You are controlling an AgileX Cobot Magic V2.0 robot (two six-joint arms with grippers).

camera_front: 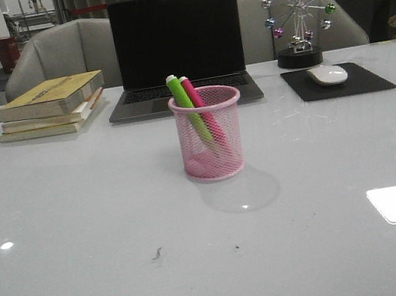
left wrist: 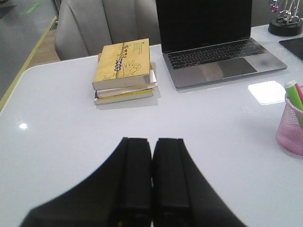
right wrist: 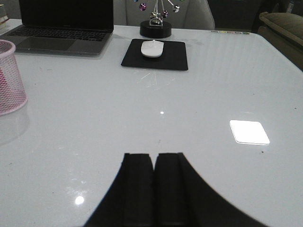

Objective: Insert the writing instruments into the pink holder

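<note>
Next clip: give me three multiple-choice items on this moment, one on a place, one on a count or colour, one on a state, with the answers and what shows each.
1. Where do the two markers stand?
A. On the mouse pad
B. Inside the pink holder
C. On the stack of books

2. What colours are the markers?
A. Blue and yellow
B. Both black
C. One green, one pink

3. How do the grippers stand?
A. Both shut and empty
B. Left shut on a marker
C. Both wide open

Answers:
1 B: the green marker and pink marker lean inside the pink holder, tops above its rim.
2 C: front view shows one green, one pink.
3 A: the left gripper and right gripper show fingers pressed together, nothing between them.
</note>
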